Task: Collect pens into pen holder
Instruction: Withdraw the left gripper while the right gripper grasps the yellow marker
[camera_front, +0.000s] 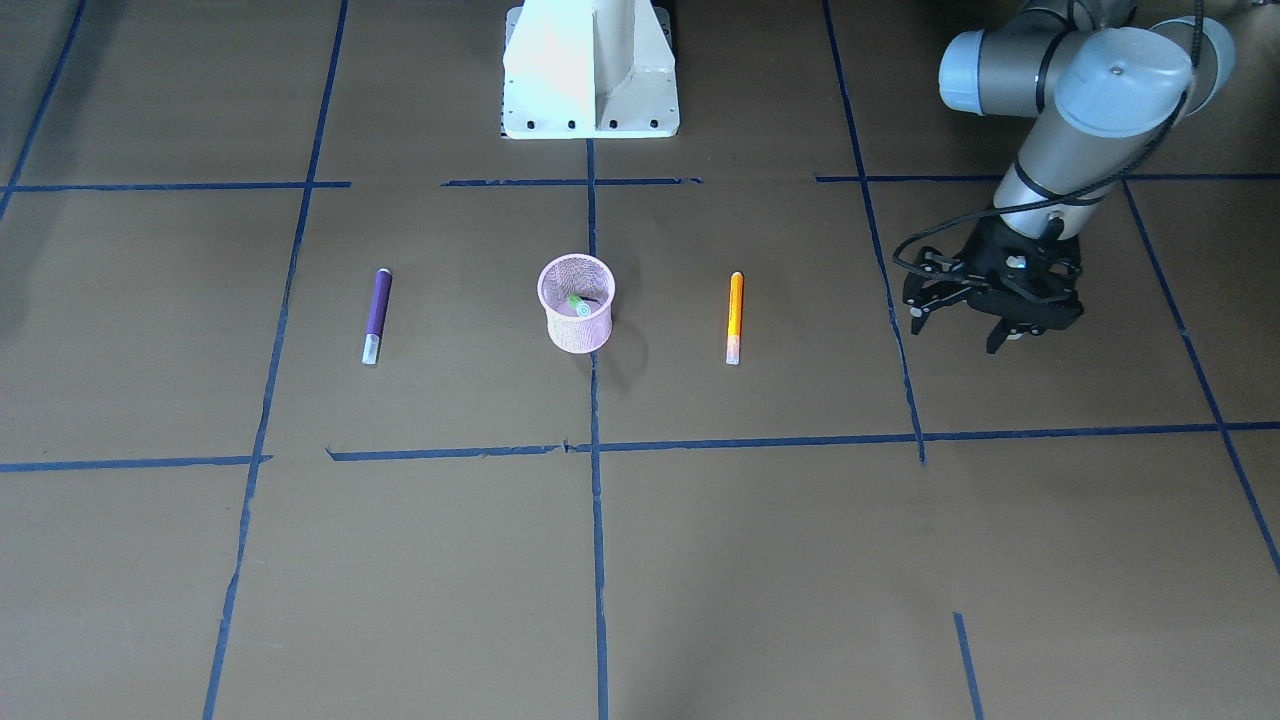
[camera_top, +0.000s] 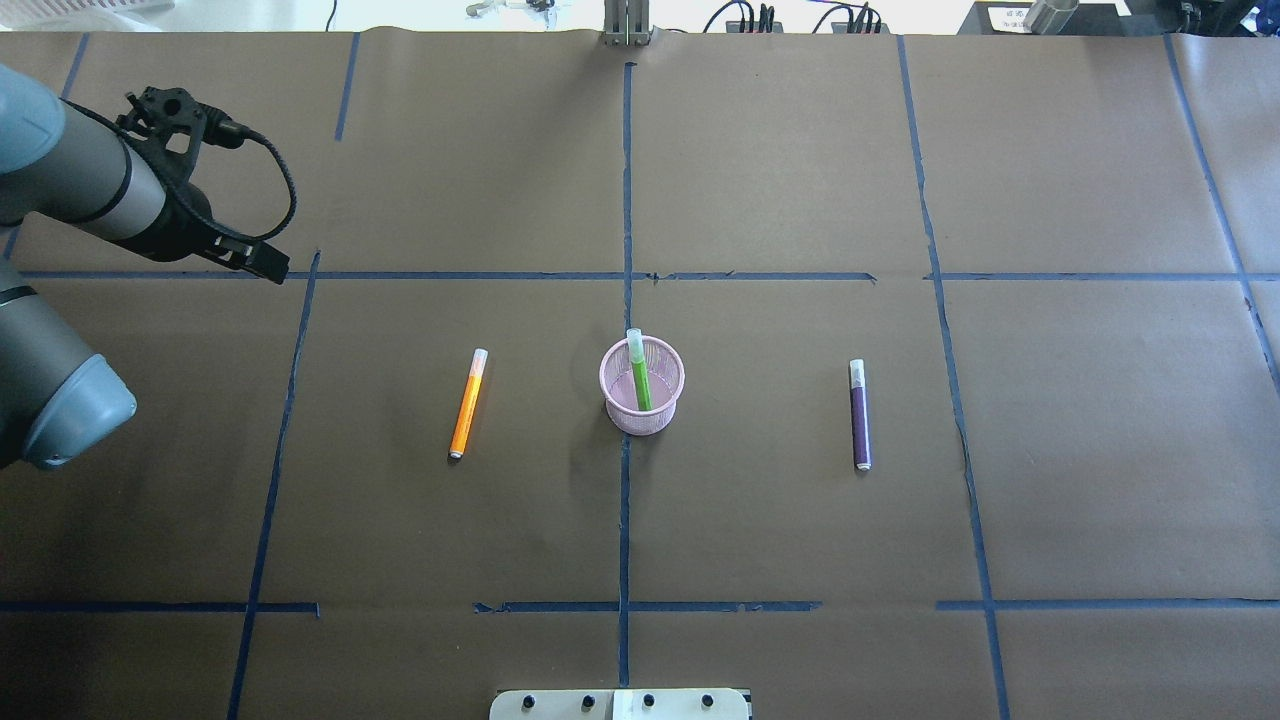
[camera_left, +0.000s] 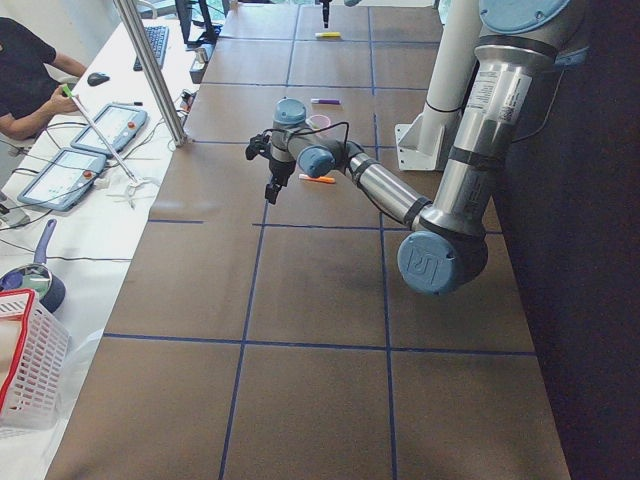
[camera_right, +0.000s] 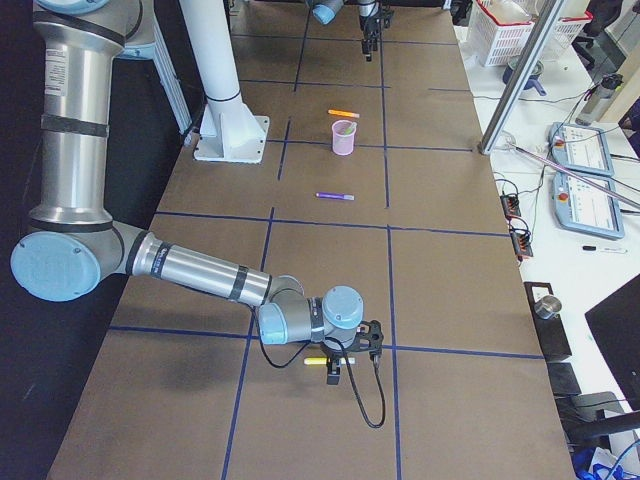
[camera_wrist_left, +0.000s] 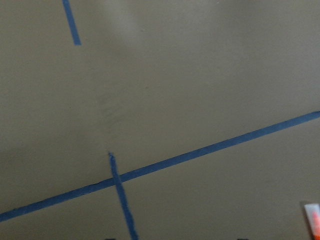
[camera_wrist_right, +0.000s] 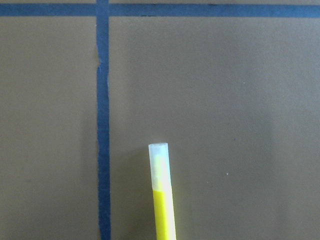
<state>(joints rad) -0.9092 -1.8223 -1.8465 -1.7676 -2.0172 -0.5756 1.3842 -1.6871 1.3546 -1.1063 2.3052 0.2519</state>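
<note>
The pink mesh pen holder (camera_top: 661, 411) stands upright at the table's middle with the green pen (camera_top: 639, 375) upright inside it. The orange pen (camera_top: 467, 403) lies flat to its left and the purple pen (camera_top: 859, 415) flat to its right. My left gripper (camera_front: 957, 333) is open and empty, above the table well away from the orange pen (camera_front: 735, 317). My right gripper (camera_right: 347, 357) is at the table's far right end, over a yellow pen (camera_wrist_right: 163, 200). It is open.
Brown paper with blue tape lines (camera_top: 626, 200) covers the table. The robot's white base (camera_front: 590, 70) stands at the near edge. A white basket (camera_left: 25, 355), tablets and an operator are beside the left end.
</note>
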